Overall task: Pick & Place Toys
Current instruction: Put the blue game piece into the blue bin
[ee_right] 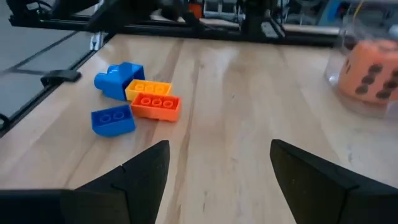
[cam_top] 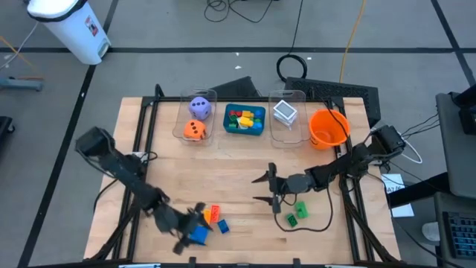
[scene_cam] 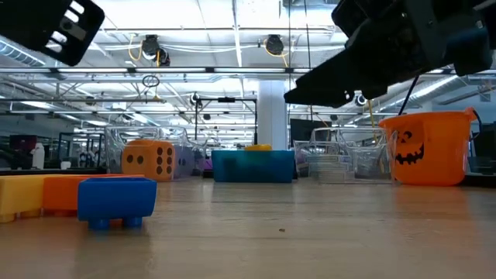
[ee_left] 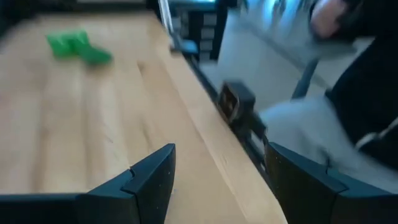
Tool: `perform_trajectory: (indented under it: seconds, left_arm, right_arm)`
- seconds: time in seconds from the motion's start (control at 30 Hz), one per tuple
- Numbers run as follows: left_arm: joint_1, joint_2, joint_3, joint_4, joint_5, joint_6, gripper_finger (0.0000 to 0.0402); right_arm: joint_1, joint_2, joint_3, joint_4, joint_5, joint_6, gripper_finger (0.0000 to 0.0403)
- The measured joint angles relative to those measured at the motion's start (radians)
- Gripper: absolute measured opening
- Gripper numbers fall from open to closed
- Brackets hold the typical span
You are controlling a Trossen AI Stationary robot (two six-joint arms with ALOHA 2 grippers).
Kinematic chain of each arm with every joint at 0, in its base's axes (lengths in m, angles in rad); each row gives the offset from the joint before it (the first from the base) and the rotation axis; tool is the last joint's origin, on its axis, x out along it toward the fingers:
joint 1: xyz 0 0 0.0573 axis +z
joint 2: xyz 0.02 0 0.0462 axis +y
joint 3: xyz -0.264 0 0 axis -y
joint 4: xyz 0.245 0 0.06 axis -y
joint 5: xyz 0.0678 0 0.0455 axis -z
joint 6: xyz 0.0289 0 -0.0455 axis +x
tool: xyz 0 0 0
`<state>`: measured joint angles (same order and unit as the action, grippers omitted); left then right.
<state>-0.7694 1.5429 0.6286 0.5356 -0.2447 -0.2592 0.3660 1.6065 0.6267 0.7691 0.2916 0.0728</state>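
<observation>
Two blue bricks, an orange brick and a yellow one lie together near the table's near edge; the right wrist view shows them as well. Green bricks lie to their right. My left gripper is raised above the larger blue brick, open and empty, facing the near edge. My right gripper is open and empty, left of the green bricks and above the table. A purple die and an orange die sit in a clear bin.
Along the far edge stand the clear bin with the dice, a teal tray holding bricks, a second clear bin holding a white cube, and an orange pail. A person is beyond the near edge.
</observation>
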Motion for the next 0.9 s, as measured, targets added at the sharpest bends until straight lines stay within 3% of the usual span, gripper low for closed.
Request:
perform_trajectory:
  seconds: [0.17,0.3,0.47,0.63,0.9]
  left_arm:
    - [-0.027,0.133,0.187,-0.239,0.008,-0.132,0.0253]
    - [-0.041,0.161,0.257,-0.407,0.011,-0.259,0.0253]
    - [-0.059,0.160,0.266,-0.511,0.007,-0.374,0.0253]
    - [-0.065,0.160,0.267,-0.623,0.011,-0.427,0.0253]
    - [-0.060,0.158,0.267,-0.680,-0.022,-0.427,0.0253]
  right_arm:
    - [0.016,-0.001,0.000,0.003,-0.004,0.084,0.0270]
    - [0.051,0.000,0.000,0.005,-0.005,0.115,0.0270]
    - [0.089,0.000,0.000,0.005,0.005,0.164,0.0270]
    - [0.127,0.000,0.000,-0.004,0.083,0.204,0.0270]
    - [0.172,0.000,0.000,-0.002,0.158,0.233,0.0270]
